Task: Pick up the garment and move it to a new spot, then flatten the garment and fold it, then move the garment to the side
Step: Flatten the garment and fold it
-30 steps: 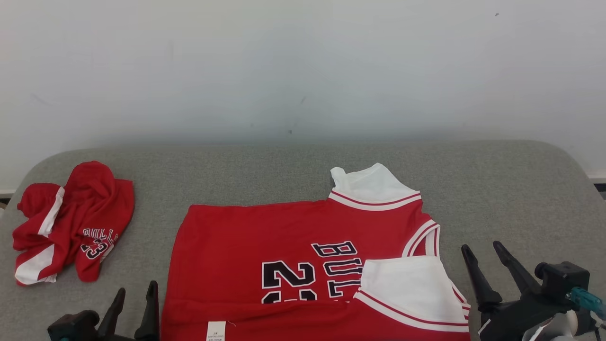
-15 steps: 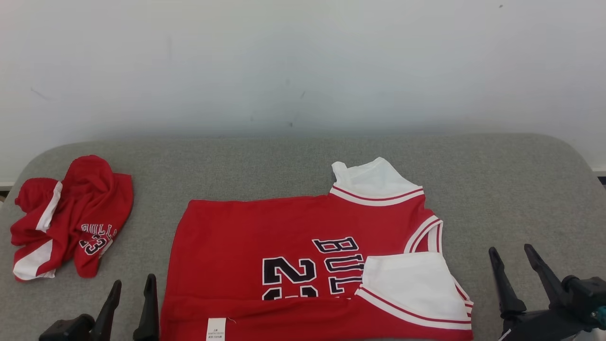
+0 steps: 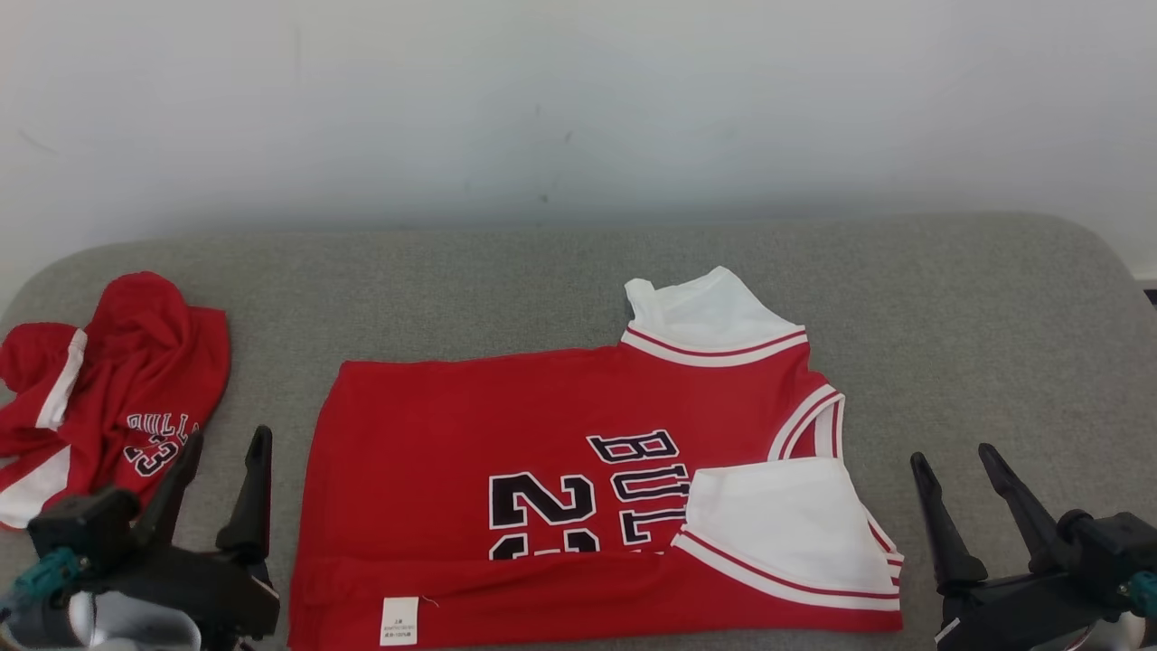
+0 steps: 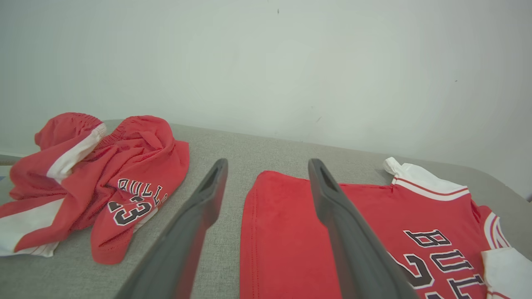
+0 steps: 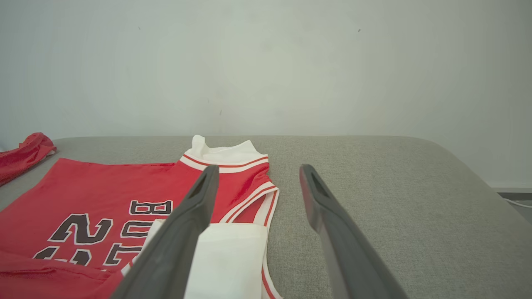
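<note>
Our left claw [image 3: 228, 436], lower left, and right claw [image 3: 952, 452], lower right, stand spread wide, holding nothing. The red jersey [image 3: 506, 416] lies between them; crumpled shorts [image 3: 117, 389] sit far left.

- A plain pale wall [image 3: 578, 108] spans the back, with a few small dark specks.
- A grey fabric-covered table [image 3: 506, 271] stands against it, its 2 far corners rounded.
- Soft, even light; a faint shadow lies on the wall just above the table's far edge.
- A dark strip [image 5: 513, 193] runs along the wall's foot past the table's right end.
</note>
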Tool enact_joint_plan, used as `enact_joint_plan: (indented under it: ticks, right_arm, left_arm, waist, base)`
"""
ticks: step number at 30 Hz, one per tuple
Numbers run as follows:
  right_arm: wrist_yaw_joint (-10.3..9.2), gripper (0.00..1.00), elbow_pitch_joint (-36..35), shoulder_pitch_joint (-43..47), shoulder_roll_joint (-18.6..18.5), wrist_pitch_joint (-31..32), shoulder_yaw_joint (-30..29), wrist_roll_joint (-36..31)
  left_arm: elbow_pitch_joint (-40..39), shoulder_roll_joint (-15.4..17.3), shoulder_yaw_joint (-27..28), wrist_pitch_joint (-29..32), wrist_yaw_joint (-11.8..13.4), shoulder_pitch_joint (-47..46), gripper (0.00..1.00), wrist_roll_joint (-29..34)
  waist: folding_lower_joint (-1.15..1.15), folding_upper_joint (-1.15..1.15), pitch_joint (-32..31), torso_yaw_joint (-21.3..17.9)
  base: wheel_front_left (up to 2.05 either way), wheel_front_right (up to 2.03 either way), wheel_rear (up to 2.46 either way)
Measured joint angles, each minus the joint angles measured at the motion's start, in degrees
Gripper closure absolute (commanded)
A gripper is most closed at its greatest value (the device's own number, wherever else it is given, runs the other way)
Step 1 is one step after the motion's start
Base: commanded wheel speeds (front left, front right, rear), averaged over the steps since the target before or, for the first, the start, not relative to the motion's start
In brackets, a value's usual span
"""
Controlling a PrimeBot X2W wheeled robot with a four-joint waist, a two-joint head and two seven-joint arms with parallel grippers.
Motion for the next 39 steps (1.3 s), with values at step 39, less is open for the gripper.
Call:
enact_joint_plan:
  ticks: [39]
  right_arm:
    - [0.04,0.00,-4.15,-13.03,-1.46,4.44,-0.30,-0.40]
  left_arm:
    - [24.65,7.44,-1.13,30.44,-6.95,-31.50,0.00,-11.22]
  waist:
    - [0.00,0.01,20.56,-11.86]
  base:
    - [0.00,0.00,0.00]
